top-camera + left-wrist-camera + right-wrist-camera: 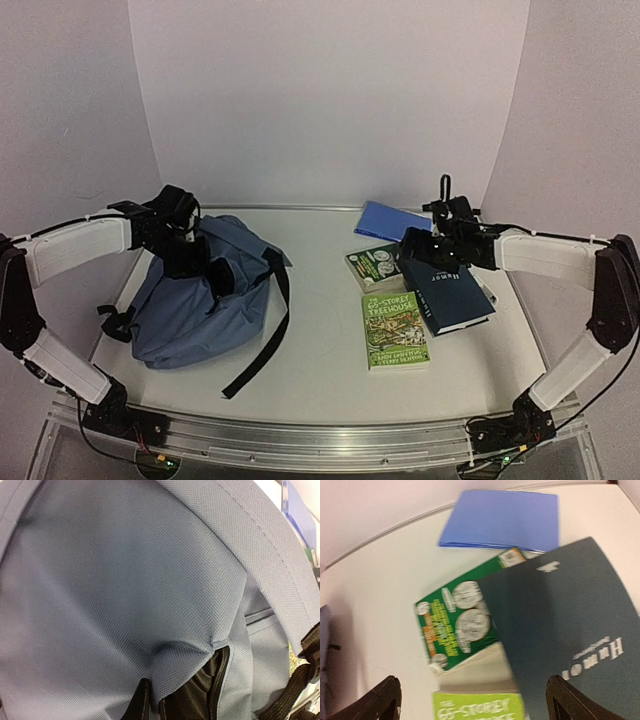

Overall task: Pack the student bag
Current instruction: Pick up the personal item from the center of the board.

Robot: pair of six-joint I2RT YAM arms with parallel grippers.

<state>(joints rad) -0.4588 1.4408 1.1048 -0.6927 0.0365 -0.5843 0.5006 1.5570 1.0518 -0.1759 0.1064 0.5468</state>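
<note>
The slate-blue student bag (190, 300) lies at the left of the table, its zip gaping onto dark lining (192, 697). My left gripper (200, 262) is shut on a fold of the bag's fabric at the edge of that opening (152, 702). My right gripper (412, 245) hovers open over the books (477, 702), with nothing between its fingers. Below it a dark navy hardback (570, 620) rests across a dark green book (455, 620), beside a lime green paperback (477, 707). A flat blue notebook (502, 520) lies behind them.
A long black strap (262, 340) trails from the bag toward the table's front. The books sit in a cluster at the right (394, 330), with the navy hardback (445, 290) nearest the right edge. White walls enclose the back and both sides.
</note>
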